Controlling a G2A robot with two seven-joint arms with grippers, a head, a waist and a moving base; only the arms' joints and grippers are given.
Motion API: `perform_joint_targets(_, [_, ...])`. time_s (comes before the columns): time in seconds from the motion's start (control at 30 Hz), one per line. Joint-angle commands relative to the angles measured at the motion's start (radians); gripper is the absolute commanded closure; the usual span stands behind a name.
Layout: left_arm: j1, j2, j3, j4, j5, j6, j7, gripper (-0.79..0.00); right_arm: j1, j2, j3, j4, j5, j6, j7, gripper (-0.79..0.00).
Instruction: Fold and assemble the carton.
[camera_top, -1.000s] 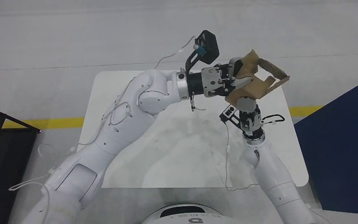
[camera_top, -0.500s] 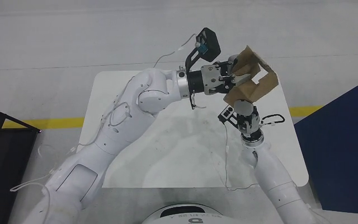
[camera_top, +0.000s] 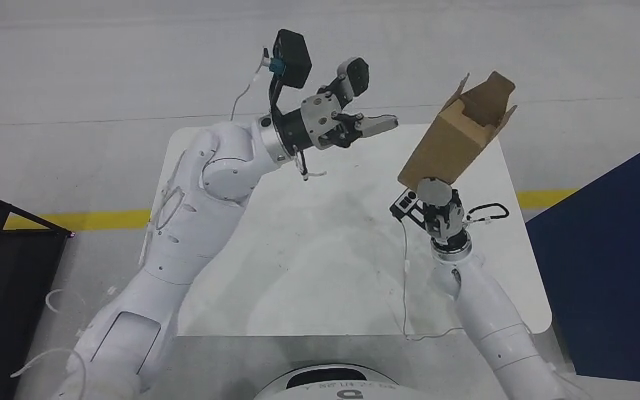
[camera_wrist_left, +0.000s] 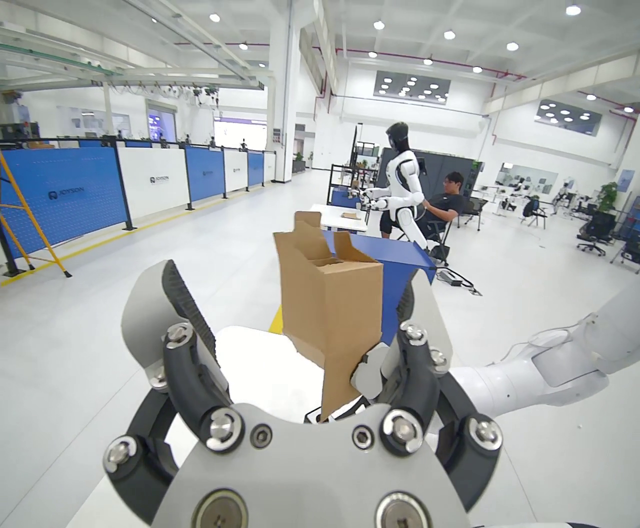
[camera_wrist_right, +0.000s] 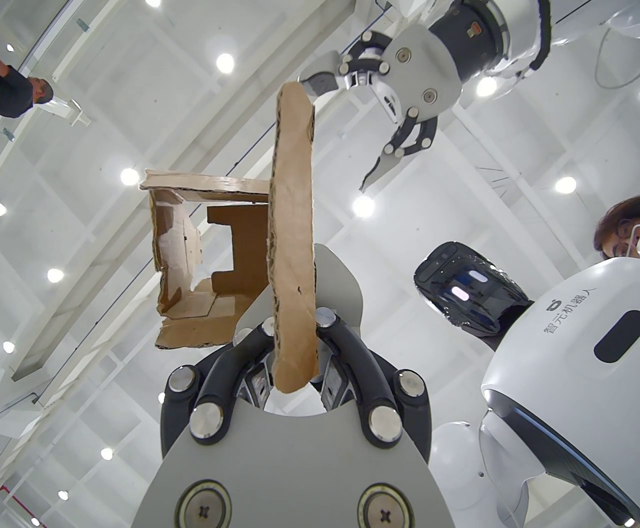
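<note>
The white table (camera_top: 300, 290) lies underneath. Above its far right corner the brown carton (camera_top: 455, 145) stands tilted in the air, open end up, its lower flap pinched in the right gripper (camera_wrist_right: 300, 305). The left gripper (camera_top: 372, 98) hangs over the table's far edge, well apart from the carton, jaws spread and holding nothing

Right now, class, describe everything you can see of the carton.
The carton is plain brown corrugated cardboard, opened out into a rectangular sleeve. It hangs tilted in the air over the far right part of the table. Its upper end is open, with flaps standing up unevenly; at the lower end the flaps are only partly folded in, leaving a gap. The right gripper is shut on one lower flap, the only thing touching it; the left gripper is open and apart.
</note>
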Motion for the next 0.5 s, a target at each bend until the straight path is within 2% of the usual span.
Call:
perform_joint_targets(0.0, [0.024, 0.005, -0.025, -0.012, 0.002, -0.001, 0.007, -0.785, 0.0, 0.0, 0.001, -0.005, -0.002, -0.008, -0.013, 0.0])
perform_joint_targets(0.2, [0.054, 0.014, -0.057, -0.016, 0.048, 0.014, 0.018, -0.785, -0.01, -0.001, -0.008, -0.05, -0.072, -0.018, -0.051, 0.0])
perform_joint_targets(0.47, [0.047, 0.024, -0.089, -0.037, 0.229, 0.053, 0.029, -0.785, -0.012, 0.001, -0.036, -0.045, -0.229, -0.024, -0.042, 0.0])
